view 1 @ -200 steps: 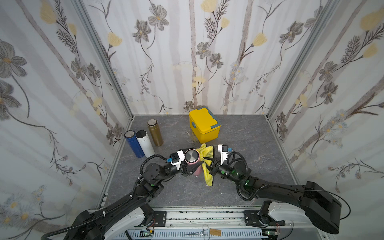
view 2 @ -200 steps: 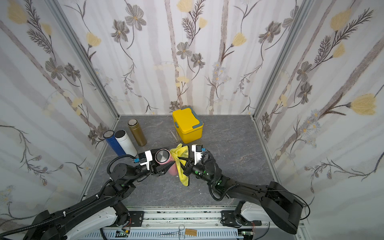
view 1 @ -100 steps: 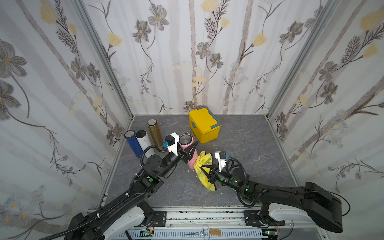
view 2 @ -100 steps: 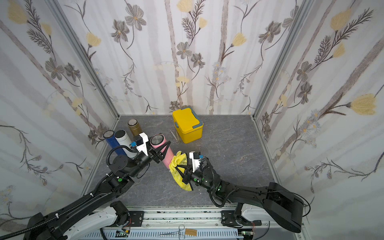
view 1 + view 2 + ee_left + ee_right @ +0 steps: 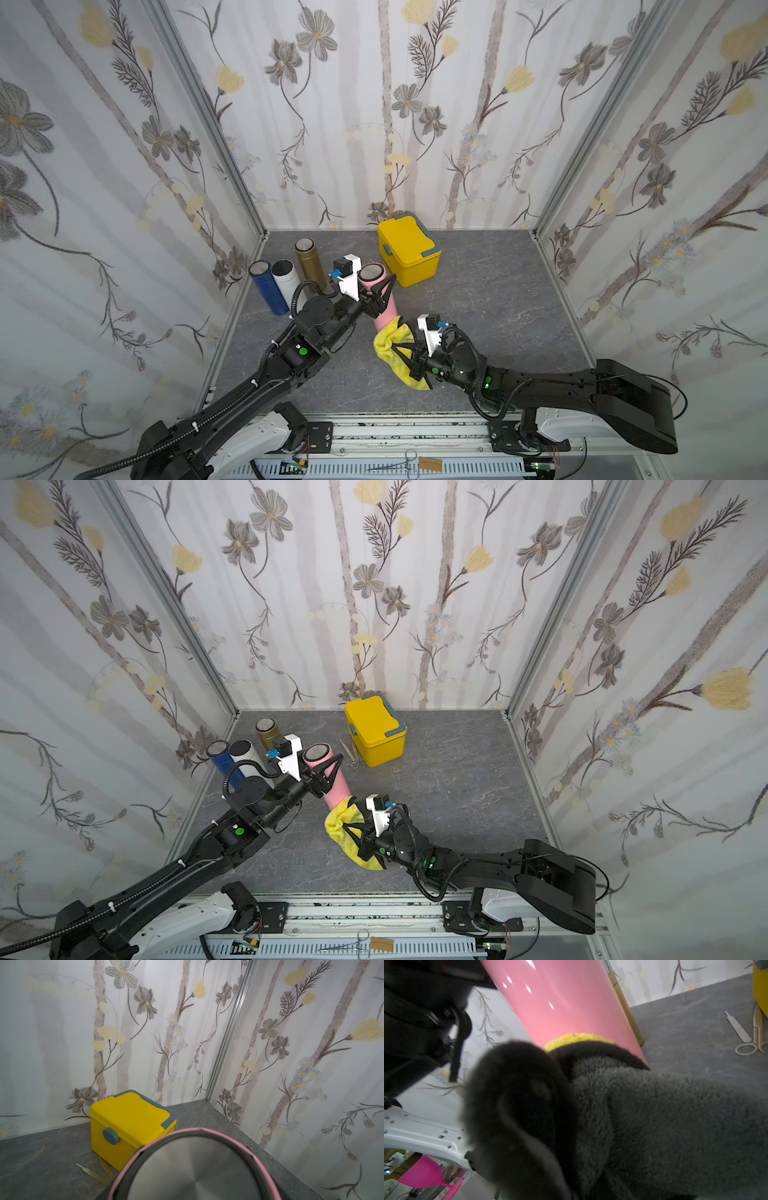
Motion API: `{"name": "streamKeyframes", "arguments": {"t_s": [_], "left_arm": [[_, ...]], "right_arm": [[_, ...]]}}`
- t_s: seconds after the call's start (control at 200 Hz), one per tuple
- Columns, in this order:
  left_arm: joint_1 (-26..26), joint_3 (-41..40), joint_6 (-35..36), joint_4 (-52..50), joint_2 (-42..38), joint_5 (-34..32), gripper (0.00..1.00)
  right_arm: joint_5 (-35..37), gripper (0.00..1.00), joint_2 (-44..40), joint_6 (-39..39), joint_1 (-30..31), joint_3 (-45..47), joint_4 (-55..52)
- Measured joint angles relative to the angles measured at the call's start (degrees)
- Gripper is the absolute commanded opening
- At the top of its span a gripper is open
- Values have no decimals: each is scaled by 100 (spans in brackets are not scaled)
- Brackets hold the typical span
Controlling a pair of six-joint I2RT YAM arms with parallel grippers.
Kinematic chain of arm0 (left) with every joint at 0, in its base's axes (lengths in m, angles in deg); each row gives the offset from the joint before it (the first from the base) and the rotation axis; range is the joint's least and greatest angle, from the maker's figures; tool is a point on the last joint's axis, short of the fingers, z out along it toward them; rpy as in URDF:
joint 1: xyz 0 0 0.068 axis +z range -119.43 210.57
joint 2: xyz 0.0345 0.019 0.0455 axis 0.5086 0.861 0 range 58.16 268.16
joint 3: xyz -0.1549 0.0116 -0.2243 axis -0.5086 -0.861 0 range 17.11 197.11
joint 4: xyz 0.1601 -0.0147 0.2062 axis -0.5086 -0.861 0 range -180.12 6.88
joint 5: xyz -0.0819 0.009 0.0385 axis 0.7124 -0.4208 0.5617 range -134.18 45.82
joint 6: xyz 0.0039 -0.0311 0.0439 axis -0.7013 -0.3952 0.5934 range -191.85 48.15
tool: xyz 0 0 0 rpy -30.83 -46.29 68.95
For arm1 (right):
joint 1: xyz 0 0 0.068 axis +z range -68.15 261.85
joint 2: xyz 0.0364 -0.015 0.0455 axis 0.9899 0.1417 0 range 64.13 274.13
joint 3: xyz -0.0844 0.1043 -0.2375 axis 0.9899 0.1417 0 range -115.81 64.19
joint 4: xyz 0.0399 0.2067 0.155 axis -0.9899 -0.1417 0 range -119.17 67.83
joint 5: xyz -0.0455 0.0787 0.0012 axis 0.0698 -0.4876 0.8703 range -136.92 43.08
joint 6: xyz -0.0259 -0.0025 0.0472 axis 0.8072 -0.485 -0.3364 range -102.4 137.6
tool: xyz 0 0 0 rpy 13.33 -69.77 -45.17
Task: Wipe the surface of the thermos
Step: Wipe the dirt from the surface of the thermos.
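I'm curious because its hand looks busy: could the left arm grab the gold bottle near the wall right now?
Probably not yet. The left hand is shut on the pink thermos, so it is full. The gold thermos stands upright close beside that arm, so reach itself seems fine.

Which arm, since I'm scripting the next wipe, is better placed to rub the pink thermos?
Right. The right gripper is shut on the yellow cloth, which touches the pink thermos near its lower end; the left gripper is shut on that thermos.
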Motion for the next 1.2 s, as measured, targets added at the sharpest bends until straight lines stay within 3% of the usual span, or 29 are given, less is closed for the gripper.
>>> {"name": "streamKeyframes", "arguments": {"t_s": [0.32, 0.669, 0.984, 1.084, 1.199], "left_arm": [[-415, 299, -352, -393, -63, -678, 0], [-1019, 1110, -549, -1333, 396, -2256, 0], [-1552, 1558, -1451, -1810, 844, -3423, 0], [-1613, 1650, -1823, -1996, 911, -3923, 0], [-1646, 1784, -2312, -2374, 960, -4454, 0]], "right_arm": [[334, 0, -516, 557, 205, -1377, -627], [850, 0, -229, 527, 232, -306, -439], [1261, 0, -328, 914, 369, -1644, -896], [1471, 0, -197, 966, 376, -1506, -846], [1672, 0, -109, 879, 391, -750, -684]]}}
